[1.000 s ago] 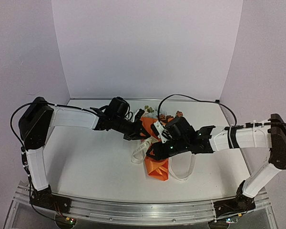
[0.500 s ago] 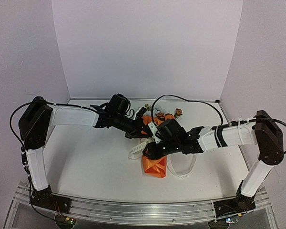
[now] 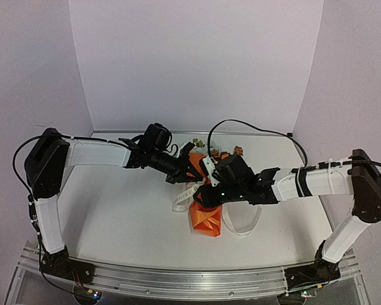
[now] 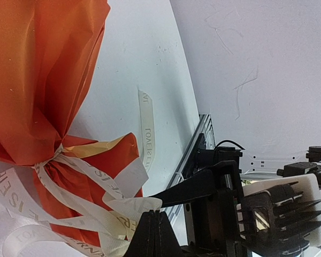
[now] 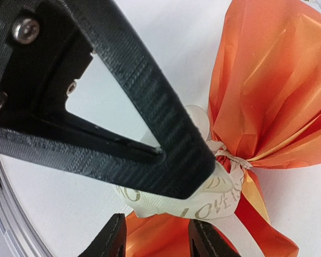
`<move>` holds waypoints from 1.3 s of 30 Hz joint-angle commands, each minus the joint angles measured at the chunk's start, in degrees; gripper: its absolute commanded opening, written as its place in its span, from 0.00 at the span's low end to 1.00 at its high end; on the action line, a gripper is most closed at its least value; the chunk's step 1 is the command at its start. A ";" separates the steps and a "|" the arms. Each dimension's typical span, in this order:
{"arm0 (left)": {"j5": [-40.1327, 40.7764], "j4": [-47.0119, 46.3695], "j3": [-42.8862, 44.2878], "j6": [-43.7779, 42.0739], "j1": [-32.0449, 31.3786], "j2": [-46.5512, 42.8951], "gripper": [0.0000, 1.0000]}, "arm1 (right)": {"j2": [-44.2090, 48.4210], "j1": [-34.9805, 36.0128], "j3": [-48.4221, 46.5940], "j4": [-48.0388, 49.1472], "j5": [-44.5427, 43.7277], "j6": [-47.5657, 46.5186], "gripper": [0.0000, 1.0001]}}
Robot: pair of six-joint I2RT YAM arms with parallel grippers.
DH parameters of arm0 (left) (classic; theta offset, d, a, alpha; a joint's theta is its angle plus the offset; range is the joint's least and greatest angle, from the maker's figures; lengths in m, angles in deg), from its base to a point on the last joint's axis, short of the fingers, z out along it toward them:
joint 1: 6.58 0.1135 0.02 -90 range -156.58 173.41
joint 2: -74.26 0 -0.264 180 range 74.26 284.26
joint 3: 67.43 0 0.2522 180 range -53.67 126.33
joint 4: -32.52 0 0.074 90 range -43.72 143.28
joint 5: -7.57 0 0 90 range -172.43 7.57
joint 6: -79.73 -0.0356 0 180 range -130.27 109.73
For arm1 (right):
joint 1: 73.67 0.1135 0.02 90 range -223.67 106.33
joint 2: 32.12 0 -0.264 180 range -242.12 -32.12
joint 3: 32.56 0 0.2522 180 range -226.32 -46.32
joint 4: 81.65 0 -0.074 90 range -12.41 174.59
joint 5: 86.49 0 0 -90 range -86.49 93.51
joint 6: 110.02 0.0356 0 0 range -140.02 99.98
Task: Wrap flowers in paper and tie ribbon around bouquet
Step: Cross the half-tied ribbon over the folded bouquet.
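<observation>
The bouquet [image 3: 205, 218] lies mid-table, its orange paper [image 4: 37, 80] cinched by the cream lettered ribbon [image 5: 206, 199], which is knotted at the neck. A few flowers [image 3: 237, 151] peek out behind the arms. My left gripper [image 4: 152, 214] is shut on a fold of the ribbon just beside the knot. My right gripper [image 5: 158, 242] stands open right below that ribbon loop, over orange paper; one of its fingers [image 4: 195, 188] reaches the pinched fold. The left gripper's finger fills much of the right wrist view and hides part of the loop.
Loose ribbon ends trail on the white table: one loop [image 3: 180, 201] left of the bouquet and another loop [image 3: 242, 223] to its right.
My right gripper has moved left, closing in on the knot and the left gripper. The bouquet's lower end has shifted slightly left. The left gripper stays shut on the ribbon.
</observation>
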 commanded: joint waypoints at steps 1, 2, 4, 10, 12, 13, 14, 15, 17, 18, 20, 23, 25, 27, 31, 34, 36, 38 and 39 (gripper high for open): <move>-3.21 -0.86 3.72 1.38 0.07 0.10 0.00 | 0.83 0.37 -2.00 1.15 -0.83 -0.58 0.43; -3.45 -0.84 3.79 1.46 0.07 0.15 0.00 | 0.71 0.37 -2.19 1.19 -0.83 -0.70 0.44; -3.86 -0.89 3.87 1.69 0.11 0.17 0.00 | 0.47 0.39 -2.50 1.50 -0.62 -0.75 0.45; -5.35 -1.75 3.90 2.40 0.11 0.26 0.00 | -1.53 0.39 -3.29 3.44 1.11 -0.13 0.43; -5.46 -1.75 3.88 2.46 0.14 0.20 0.00 | -2.43 0.42 -3.69 3.82 1.24 0.16 0.43; -5.54 -1.74 3.88 2.46 0.13 0.15 0.00 | -2.85 0.39 -3.95 3.89 1.38 0.35 0.42; -5.60 -1.74 3.88 2.45 0.14 0.12 0.00 | -3.27 0.37 -4.21 3.96 1.61 0.56 0.41; -5.56 -1.75 3.88 2.46 0.14 0.11 0.00 | -3.68 0.37 -4.41 3.98 1.86 0.78 0.40; -5.52 -1.81 3.88 2.47 0.15 0.18 0.00 | -4.23 0.40 -4.55 4.13 2.26 1.32 0.39; -5.52 -1.85 3.88 2.55 0.16 0.24 0.00 | -4.38 0.41 -4.52 4.24 2.27 1.53 0.39; -5.48 -2.02 3.88 2.65 0.17 0.26 0.00 | -4.78 0.39 -4.48 4.50 2.21 1.80 0.38; -5.48 -2.22 3.87 2.76 0.21 0.16 0.00 | -5.64 0.36 -4.71 5.03 1.96 1.99 0.35; -5.25 -2.27 3.72 2.80 0.31 0.00 0.00 | -6.21 0.33 -4.99 5.29 2.21 2.18 0.31; -4.53 -2.17 3.46 2.86 0.53 -0.18 0.00 | -6.13 0.30 -5.17 5.30 2.70 2.49 0.20; -1.35 -0.09 2.86 2.22 1.49 -0.60 0.00 | -3.16 -0.03 -4.17 4.10 3.27 3.29 0.01; 0.94 2.32 2.94 1.05 2.19 -0.46 0.00 | 0.08 -0.50 -2.67 2.01 3.67 3.78 0.00; 2.85 4.32 3.08 0.11 2.57 0.00 0.00 | 1.70 -1.04 -2.61 -0.60 4.69 4.38 0.00; 4.03 5.01 2.70 -0.37 2.91 0.31 0.00 | 3.15 -1.43 -2.25 -3.44 5.70 4.71 0.00; 4.54 5.10 2.46 -0.56 3.03 0.34 0.00 | 4.12 -1.59 -1.91 -4.23 5.88 4.83 0.00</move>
